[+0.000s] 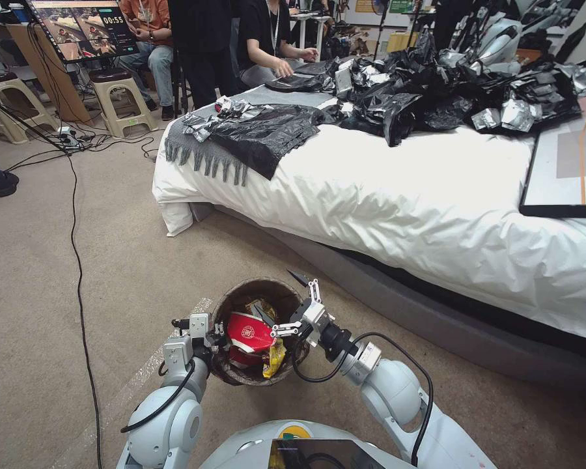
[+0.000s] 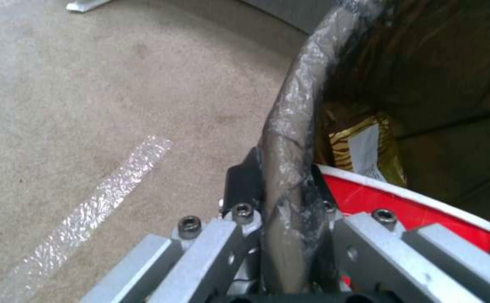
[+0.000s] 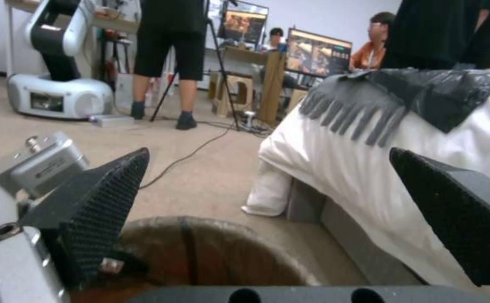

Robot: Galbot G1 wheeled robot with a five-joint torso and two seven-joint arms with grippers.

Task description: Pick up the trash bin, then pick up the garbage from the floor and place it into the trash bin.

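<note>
Two grippers meet over beige carpet [image 1: 58, 273], beside a bed [image 1: 436, 215] draped in white bedding, with black plastic sheets [image 1: 430, 91] heaped on top and a cable [image 1: 78, 260] trailing across the floor. The trash bin [image 1: 241, 306], round with a brown-black liner folded over its rim, hangs near the bed's lower edge, holding a crushed red-and-white paper cup [image 1: 249, 332] and a yellow wrapper [image 1: 275, 359]. The left gripper [image 1: 208, 335] is clamped on the bin's rim; the right gripper [image 1: 298, 301] hovers above the bin with its jaws spread wide.
</note>
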